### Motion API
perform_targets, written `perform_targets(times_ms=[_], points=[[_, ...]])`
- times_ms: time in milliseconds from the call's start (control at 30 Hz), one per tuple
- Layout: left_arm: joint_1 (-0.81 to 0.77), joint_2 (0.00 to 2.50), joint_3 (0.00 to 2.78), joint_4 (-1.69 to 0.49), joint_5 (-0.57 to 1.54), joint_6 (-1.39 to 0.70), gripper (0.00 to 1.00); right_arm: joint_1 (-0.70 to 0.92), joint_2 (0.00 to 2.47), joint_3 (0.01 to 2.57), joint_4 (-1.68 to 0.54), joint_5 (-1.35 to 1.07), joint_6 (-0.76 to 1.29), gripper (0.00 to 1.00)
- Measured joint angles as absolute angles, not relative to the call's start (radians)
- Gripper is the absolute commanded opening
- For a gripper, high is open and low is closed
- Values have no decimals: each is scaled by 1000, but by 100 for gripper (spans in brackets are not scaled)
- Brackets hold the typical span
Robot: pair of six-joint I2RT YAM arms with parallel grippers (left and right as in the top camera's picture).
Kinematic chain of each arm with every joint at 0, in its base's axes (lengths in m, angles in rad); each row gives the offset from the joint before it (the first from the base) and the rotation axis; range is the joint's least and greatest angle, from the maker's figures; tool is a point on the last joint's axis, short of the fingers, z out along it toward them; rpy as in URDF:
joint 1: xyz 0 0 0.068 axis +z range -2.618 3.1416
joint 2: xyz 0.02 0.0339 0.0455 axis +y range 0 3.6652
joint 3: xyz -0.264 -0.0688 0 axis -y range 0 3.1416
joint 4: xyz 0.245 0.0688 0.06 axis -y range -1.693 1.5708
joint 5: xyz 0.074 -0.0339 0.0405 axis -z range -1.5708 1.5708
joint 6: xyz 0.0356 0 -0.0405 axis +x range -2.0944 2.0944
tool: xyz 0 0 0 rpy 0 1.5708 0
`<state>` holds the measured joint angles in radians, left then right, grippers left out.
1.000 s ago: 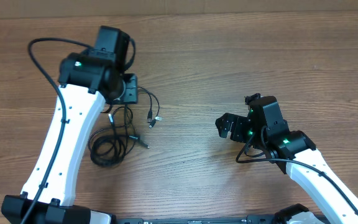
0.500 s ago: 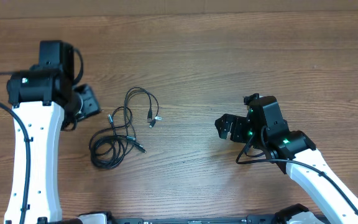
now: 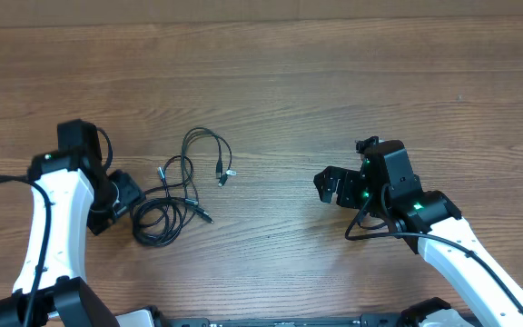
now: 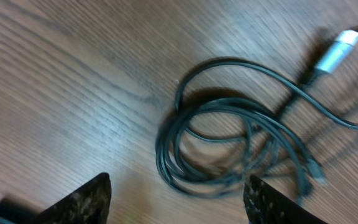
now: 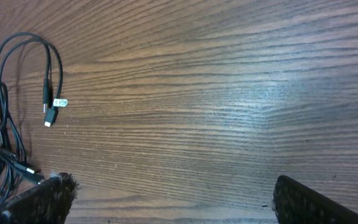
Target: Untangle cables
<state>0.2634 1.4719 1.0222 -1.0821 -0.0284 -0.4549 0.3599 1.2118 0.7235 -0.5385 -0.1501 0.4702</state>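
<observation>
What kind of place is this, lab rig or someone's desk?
Probably a robot lab bench rather than a desk: a wood-grain table with a white left arm and right arm based at its near edge, and a bunch of thin black cables laid out between them.

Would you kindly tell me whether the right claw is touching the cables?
Apart. The overhead view shows a broad strip of bare table between the right claw and the cables.
</observation>
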Motion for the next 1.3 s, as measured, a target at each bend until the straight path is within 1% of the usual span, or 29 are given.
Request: perform_targets(times_ms=[200,300,400,433,467,500,533,567,600,633,800,900,1033,1167,1300], points=[[265,1473,852,-907,-28,-463,72,360,1212,723,-539,-151,470,100],[265,1473,779,-826,-26,-465,71,360,1212,723,-538,-151,470,100],[265,1473,714,-733,-26,-466,67,360,1212,723,-538,-152,471,100],[265,1473,694,-707,-26,-466,62,360,1212,723,-537,-152,470,100],[265,1473,673,-685,-25,-469,48,360,1212,723,-537,-152,470,100],[265,1472,663,-680,-34,-466,40,360,1212,723,-537,-152,470,100],[265,1464,655,-669,-34,-467,25,360,1212,723,-537,-152,470,100],[265,1459,650,-662,-36,-467,15,360,1212,723,-537,-152,470,100],[266,1455,646,-658,-36,-469,7,360,1212,723,-537,-152,470,100],[267,1455,646,-657,-37,-472,4,360,1212,723,-536,-153,470,100],[269,1455,654,-657,-3,-468,4,360,1212,723,-536,-152,471,100],[269,1467,697,-674,81,-440,4,360,1212,723,-535,-152,470,100],[258,1467,832,-683,225,-361,4,360,1212,723,-535,-152,470,100],[178,1467,987,-686,386,-210,4,360,1212,723,-509,-152,470,100],[42,1467,1047,-694,459,-46,4,360,1212,723,-458,-157,469,100]])
